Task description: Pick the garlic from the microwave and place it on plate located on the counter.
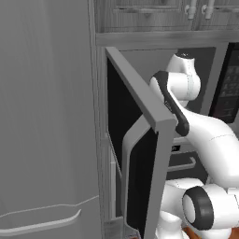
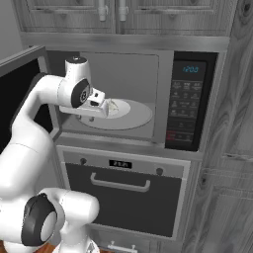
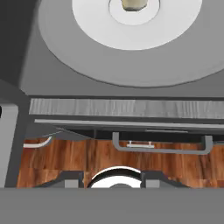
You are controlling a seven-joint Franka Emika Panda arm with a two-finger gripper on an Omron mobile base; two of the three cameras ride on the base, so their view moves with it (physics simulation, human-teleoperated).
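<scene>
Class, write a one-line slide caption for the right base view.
White arm reaches into the open microwave, its gripper poised at the garlic on the plate, above the oven.

The microwave stands open, its door swung wide to nine o'clock. The pale garlic sits at the centre of a round white plate, at twelve o'clock in the hand view.

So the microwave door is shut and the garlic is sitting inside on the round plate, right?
Not quite. The microwave door is swung wide open, as the left base view shows. The rest holds: the garlic sits inside on the round plate, seen in the hand view.
</scene>
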